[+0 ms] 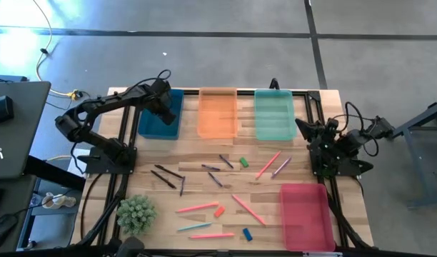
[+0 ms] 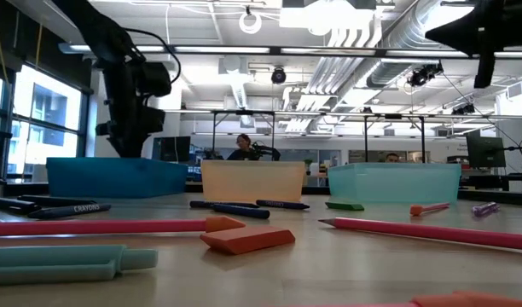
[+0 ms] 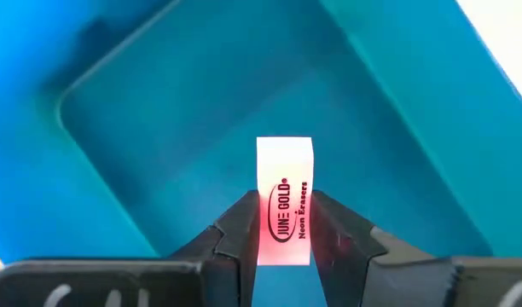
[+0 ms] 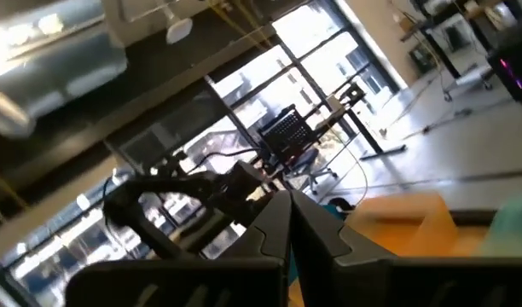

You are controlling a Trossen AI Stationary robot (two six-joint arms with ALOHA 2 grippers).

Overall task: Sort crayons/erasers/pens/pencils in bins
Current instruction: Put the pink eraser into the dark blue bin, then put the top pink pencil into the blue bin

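- A pink eraser (image 3: pixel 284 201), printed with dark lettering, sits clamped upright between the left gripper's (image 3: pixel 284 247) jaws, which are part-way apart and pressed against its two sides.
- The eraser hangs above the dark blue-teal bin (image 3: pixel 159 102), over its bare floor; in the high view the left gripper (image 1: pixel 163 107) is over that bin (image 1: pixel 160 123) at the far left of the row.
- Four bins in all: the blue-teal one, an orange bin (image 1: pixel 218 112) and a light green-teal bin (image 1: pixel 275 114) in a line along the far edge, and a red-pink bin (image 1: pixel 307 216) set apart near the front right.
- Three more erasers lie loose on the surface (image 1: pixel 168 193): a green eraser (image 1: pixel 243 162), an orange-red eraser (image 1: pixel 219 211) and a blue eraser (image 1: pixel 247 233).
- Pencils: four salmon-pink ones can be counted, such as one (image 1: pixel 197 208) at front left, plus a light blue pen (image 1: pixel 194 227).
- Dark pens and crayons are scattered mid-surface, about six short and long sticks; I cannot tell each kind apart.
- The right gripper (image 4: pixel 288 223) waits raised at the right edge, its jaws clenched together on nothing.
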